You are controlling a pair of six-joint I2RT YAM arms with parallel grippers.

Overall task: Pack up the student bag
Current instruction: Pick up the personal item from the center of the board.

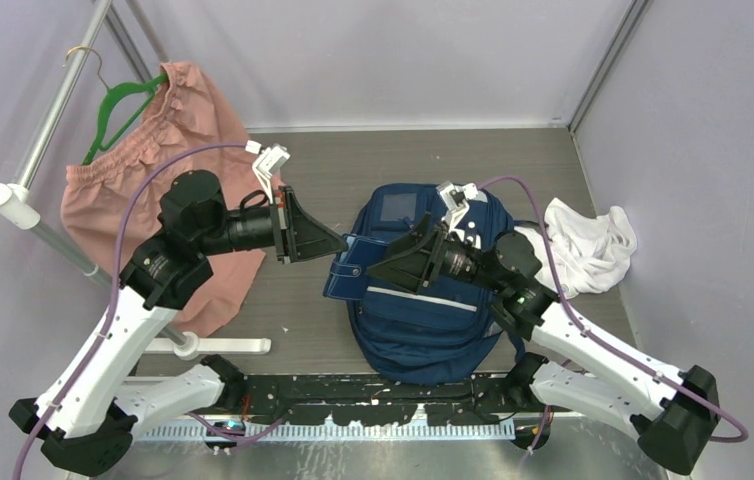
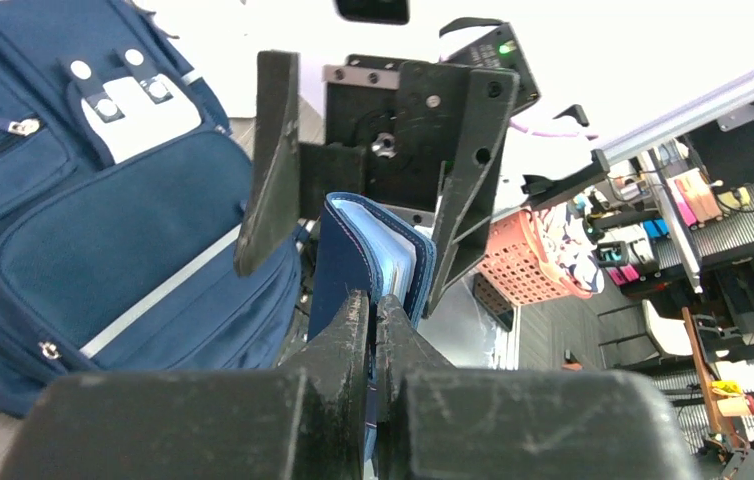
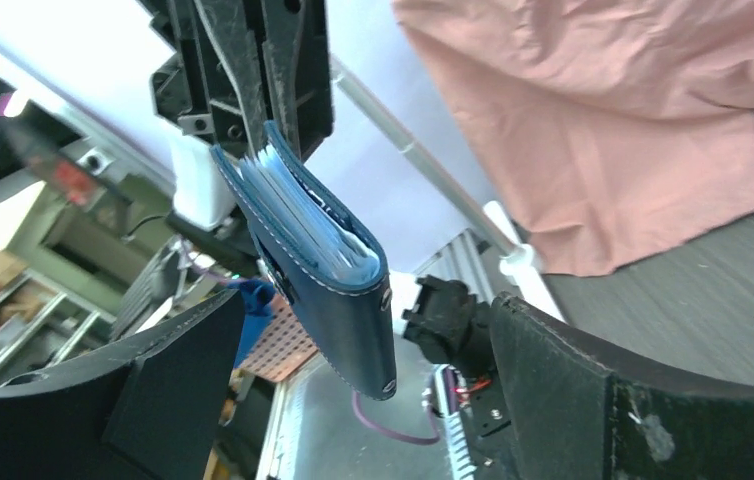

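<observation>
My left gripper (image 2: 374, 330) pinches a navy wallet (image 2: 353, 250), my right gripper (image 3: 368, 310) spread wide around it, the student bag (image 1: 423, 330) just below on the grey table (image 1: 303, 300), pink shorts (image 1: 168, 150) behind left, white cloth (image 1: 588, 245) beyond right

light: bright, even | shadows: soft | wrist backgrounds: overexposed, near fingers blurred

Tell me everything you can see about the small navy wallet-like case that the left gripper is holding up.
The navy case looks like a folded wallet, with a dark blue leather-like cover, pale stitching along its edges, small metal studs and pale blue leaves inside. It is closed and held in the air, tilted in the right wrist view. The left gripper is shut on one end. The right gripper is open, its fingers flanking the case; whether they touch it is unclear.
</observation>
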